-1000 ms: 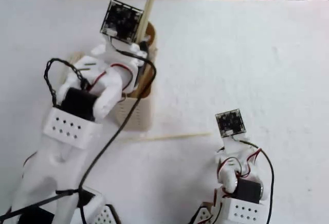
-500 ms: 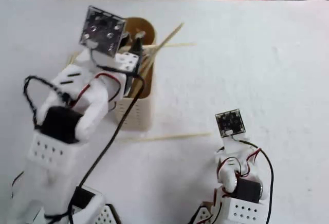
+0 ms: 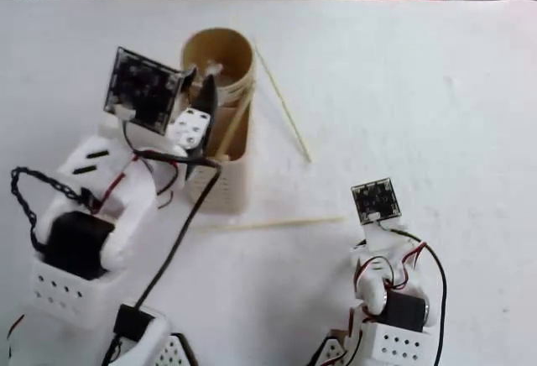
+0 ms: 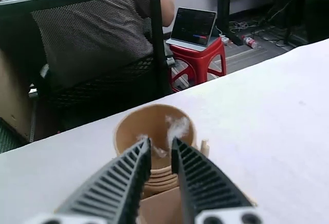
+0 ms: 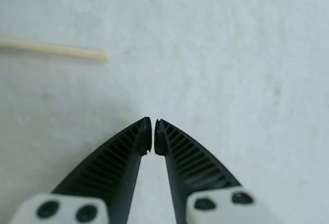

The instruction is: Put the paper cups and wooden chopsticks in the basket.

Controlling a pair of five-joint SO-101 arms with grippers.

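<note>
Left claw (image 4: 160, 146): slightly spread, empty, above the cream perforated basket (image 3: 222, 188), withdrawn near-left since the earlier frame. Stacked brown paper cups (image 4: 134, 126) stand in the basket's far end. The leaning wooden chopstick (image 3: 232, 122) rests inside. The dropped wooden chopstick (image 3: 282, 102), previously fanned at the claw, now lies on the white desk (image 3: 419, 89), right of the basket. The third wooden chopstick (image 3: 277, 223) lies nearer. Right claw (image 5: 152, 131): pressed together, unchanged.

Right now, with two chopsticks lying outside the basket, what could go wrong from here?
The left claw hangs close to the paper cups in the basket; going lower could knock the stack or tip the basket.
The far chopstick and the near chopstick lie flat on the table; being thin, either may roll or slip from a pinch.
</note>
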